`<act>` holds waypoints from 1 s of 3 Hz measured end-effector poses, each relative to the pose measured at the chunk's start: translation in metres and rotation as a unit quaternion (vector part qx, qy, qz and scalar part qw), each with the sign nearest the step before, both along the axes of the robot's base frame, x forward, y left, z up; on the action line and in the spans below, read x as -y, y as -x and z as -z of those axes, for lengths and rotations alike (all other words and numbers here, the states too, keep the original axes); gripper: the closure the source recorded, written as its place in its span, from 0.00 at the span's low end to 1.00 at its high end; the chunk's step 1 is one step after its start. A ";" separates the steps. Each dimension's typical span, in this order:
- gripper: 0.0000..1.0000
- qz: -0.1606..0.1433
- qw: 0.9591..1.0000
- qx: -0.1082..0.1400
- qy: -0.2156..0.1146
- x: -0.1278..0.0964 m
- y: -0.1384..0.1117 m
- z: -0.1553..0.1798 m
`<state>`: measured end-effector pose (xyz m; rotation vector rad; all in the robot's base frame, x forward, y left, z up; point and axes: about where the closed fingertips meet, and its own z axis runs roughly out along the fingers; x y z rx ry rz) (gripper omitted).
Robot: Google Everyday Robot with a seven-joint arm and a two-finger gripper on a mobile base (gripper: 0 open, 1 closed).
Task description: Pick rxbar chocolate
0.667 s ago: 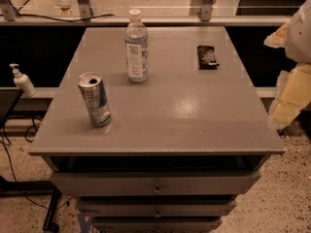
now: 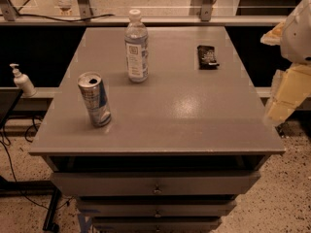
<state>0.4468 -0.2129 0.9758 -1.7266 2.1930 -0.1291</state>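
The rxbar chocolate (image 2: 207,56) lies far right on the table (image 2: 184,120). The pale gripper (image 2: 284,98), perhaps, hangs past the right edge; I cannot tell its grip.

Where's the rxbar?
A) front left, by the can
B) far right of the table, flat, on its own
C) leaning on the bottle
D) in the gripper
B: the rxbar lies flat on the far right part of the table, apart from the bottle and the can. The gripper hangs off the table's right edge, nearer the camera than the bar and not touching it.
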 end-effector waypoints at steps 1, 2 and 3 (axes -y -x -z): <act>0.00 -0.046 0.998 0.029 -0.012 -0.011 -0.032 0.006; 0.00 -0.134 0.990 0.050 -0.013 -0.028 -0.070 0.014; 0.00 -0.239 0.969 0.054 -0.011 -0.047 -0.104 0.021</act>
